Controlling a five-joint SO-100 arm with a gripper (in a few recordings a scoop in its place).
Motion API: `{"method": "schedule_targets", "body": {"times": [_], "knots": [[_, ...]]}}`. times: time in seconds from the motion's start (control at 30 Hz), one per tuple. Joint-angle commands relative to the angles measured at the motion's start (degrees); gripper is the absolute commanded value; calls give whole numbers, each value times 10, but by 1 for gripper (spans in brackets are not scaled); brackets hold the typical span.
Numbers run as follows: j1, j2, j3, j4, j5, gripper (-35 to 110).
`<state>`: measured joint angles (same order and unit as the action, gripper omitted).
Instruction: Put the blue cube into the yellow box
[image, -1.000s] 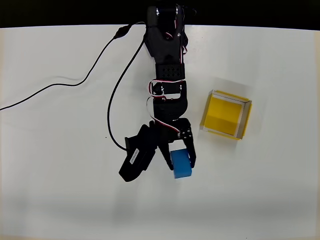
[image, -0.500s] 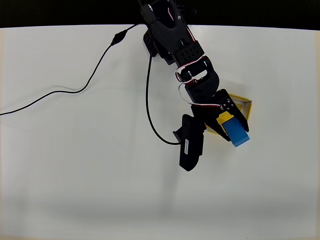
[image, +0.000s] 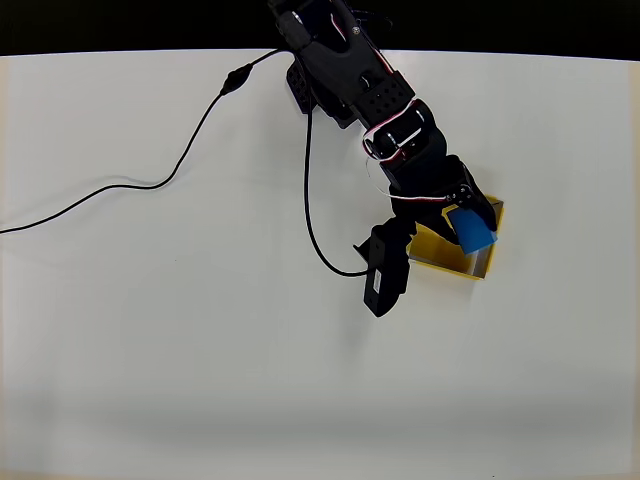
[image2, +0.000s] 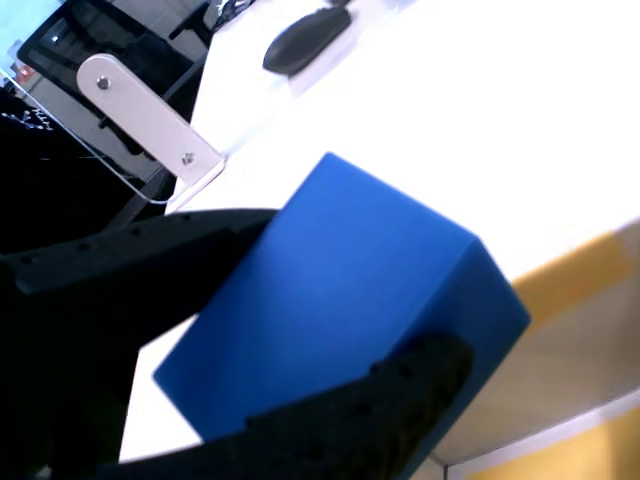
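Jaws clamp the smooth blue cube (image2: 340, 310) — above the thin-walled yellow box (image: 481, 262).

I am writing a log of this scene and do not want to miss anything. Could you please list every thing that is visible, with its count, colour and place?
blue cube: one, bright blue, held between the gripper's fingers above the yellow box, its far corner over the box wall in the wrist view.
yellow box: one, yellow floor with pale walls, right of centre on the table, partly under the arm.
cable: one, black, running from the left edge across the table to the arm.
table: one, white.
arm: one, black, reaching from the top edge towards the box.
gripper: one, black, shut on the blue cube.
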<state>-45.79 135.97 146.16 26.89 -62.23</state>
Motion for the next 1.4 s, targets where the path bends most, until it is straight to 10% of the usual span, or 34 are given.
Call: {"method": "schedule_targets", "body": {"times": [0.0, 0.7, 1.37], "knots": [[-7, 2, -25, 1, 0, 19], [42, -100, 3, -118, -4, 38], [253, 64, -107, -21, -265, 10]]}}
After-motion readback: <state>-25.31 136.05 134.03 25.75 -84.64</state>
